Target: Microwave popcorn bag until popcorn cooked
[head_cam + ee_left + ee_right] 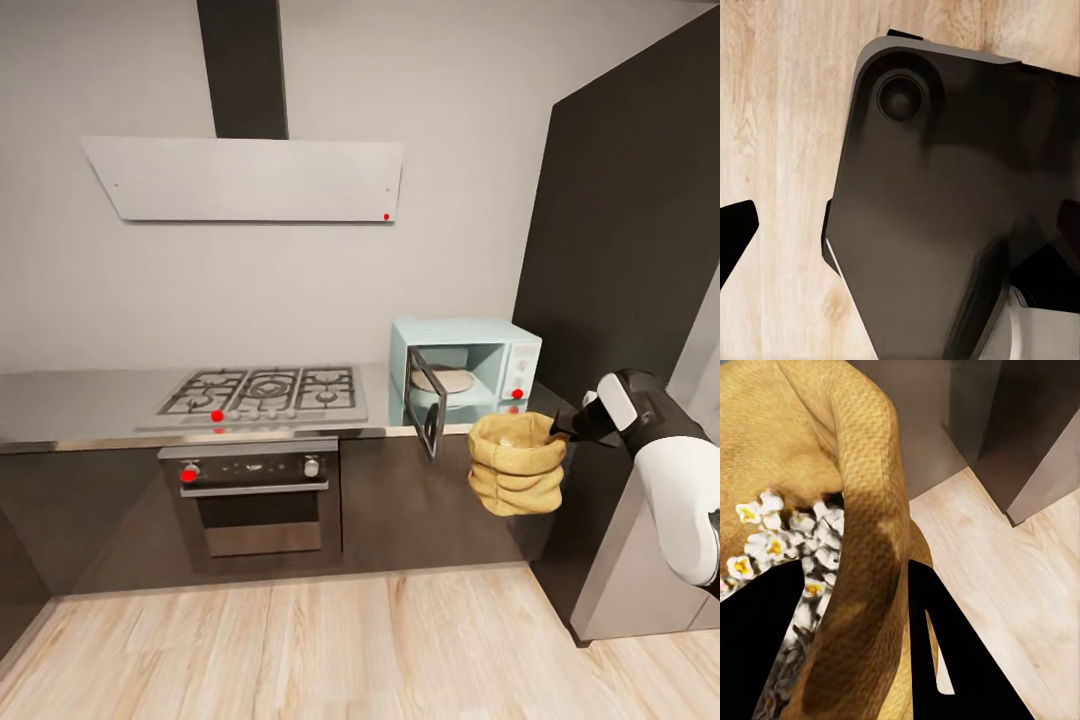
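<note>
The popcorn bag (516, 463) hung in the air, off the countertop (80, 400), in front of and just below the microwave (466, 367), level with the dark cabinet fronts (400, 500) beneath it. The bag sat upright with its rolled rim on top. The right gripper (557, 428) pinched that rim on the side away from the microwave door (427, 398); in the right wrist view one dark finger (757, 637) lay inside the bag (832, 472) and the other outside the wall, so the rim was clamped between them. Popcorn (787, 547) inside the bag showed as white puffs with yellow centres.

The microwave stood on the countertop with its door swung open toward the hob side, and a pale round plate (445, 380) lay in the cavity. A red dot marked its white knob panel. The steel gas hob (263, 392) lay beside the microwave on the open-door side, with the oven (255, 497) below it and the white flat hood (245, 178) above. A tall dark cabinet panel (620, 250) rose on the microwave's other side.

In the left wrist view, a dark body of the robot (945, 210) lay over pale wooden floor (780, 112). A dark fingertip (735, 229) of the left gripper showed at the left edge and another at the right edge; that gripper was spread wide.
</note>
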